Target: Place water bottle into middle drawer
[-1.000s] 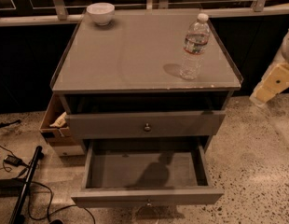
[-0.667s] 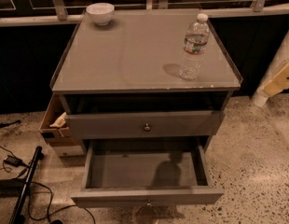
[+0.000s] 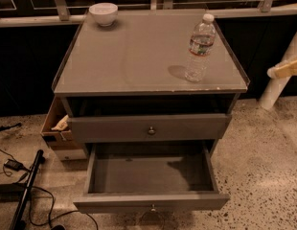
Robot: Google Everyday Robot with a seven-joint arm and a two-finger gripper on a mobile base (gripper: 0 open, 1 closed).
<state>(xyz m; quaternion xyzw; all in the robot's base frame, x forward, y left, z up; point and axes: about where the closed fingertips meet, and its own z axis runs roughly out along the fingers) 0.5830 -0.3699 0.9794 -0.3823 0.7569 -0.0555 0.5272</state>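
Observation:
The water bottle [image 3: 200, 48] stands upright on the right side of the grey cabinet's glass top [image 3: 134, 56]; it is clear with a white cap and a label band. The middle drawer [image 3: 151, 175] is pulled open below, its grey floor bare and its knob at the front edge. My gripper [image 3: 287, 68] shows as a cream part at the far right edge, beside a white post. It is well to the right of the bottle, off the cabinet, and holds nothing I can see.
A white bowl [image 3: 103, 13] sits at the top's back left. The upper drawer [image 3: 148, 127] with its knob is above the open one. A cardboard box [image 3: 56, 128] stands left of the cabinet. Cables and a black pole [image 3: 25, 195] lie on the speckled floor.
The cream arm part at the right edge has turned and now shows as a narrower band. The bottle, the bowl and the drawers have not moved.

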